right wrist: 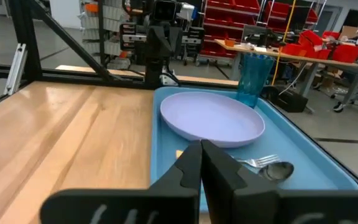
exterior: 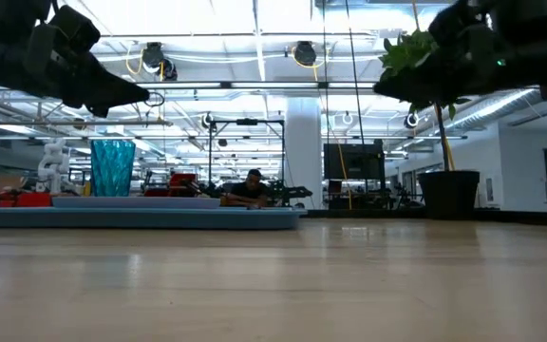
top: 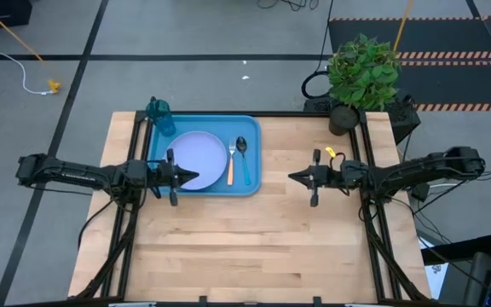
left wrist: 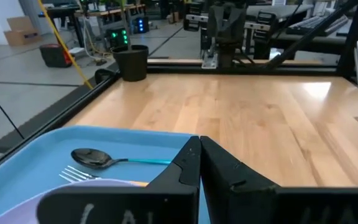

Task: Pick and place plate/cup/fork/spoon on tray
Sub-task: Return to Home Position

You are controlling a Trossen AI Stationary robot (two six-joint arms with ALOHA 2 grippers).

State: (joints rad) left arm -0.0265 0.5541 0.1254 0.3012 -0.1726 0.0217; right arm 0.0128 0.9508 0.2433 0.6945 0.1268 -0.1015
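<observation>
The blue tray (top: 252,183) lies at the table's far left. On it rest the pale plate (top: 199,158), the orange-handled fork (top: 230,170) and the blue-handled spoon (top: 243,158); the teal cup (top: 161,117) stands upright in its far left corner. My left gripper (top: 196,176) hovers shut over the plate's near edge, touching nothing. My right gripper (top: 293,177) is shut over bare wood right of the tray, holding nothing. In the right wrist view the plate (right wrist: 211,118), cup (right wrist: 253,78) and spoon (right wrist: 277,170) show on the tray (right wrist: 319,165).
A potted plant (top: 361,77) stands at the table's far right corner. A small yellow object (top: 332,154) lies near the right arm. Black frame rails (top: 373,230) run along both side edges. Bare wood (top: 254,247) fills the near half of the table.
</observation>
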